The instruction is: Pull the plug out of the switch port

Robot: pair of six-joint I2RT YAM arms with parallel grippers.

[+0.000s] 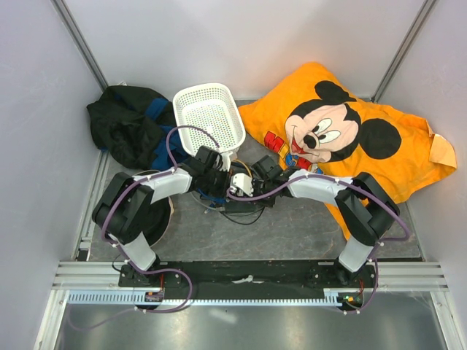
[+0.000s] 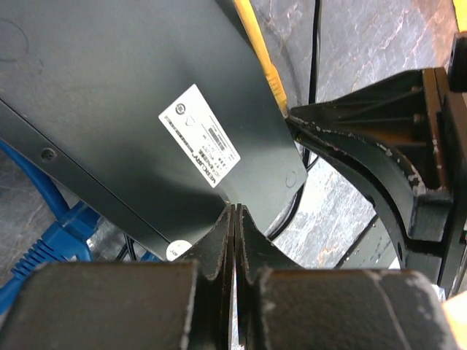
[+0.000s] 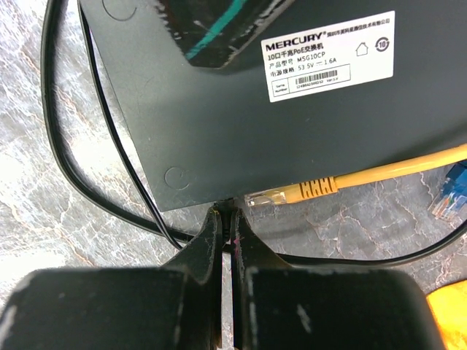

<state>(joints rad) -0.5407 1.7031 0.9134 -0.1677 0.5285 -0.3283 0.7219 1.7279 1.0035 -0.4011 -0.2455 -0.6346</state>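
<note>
Pale grey walls [image 1: 241, 36] close in three sides of the cell, joined at the corners by slanting aluminium posts [image 1: 80, 42]; a grey marbled tabletop [image 1: 292, 233] fills the space between them; a black plate [image 1: 248, 271], aluminium rails [image 1: 80, 275] and a slotted white duct [image 1: 241, 297] line its near edge; light falls soft and even.

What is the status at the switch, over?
Left claw, right claw shut at switch edge. Yellow plug beside right claw, seating unclear. Black cable nearby.
</note>
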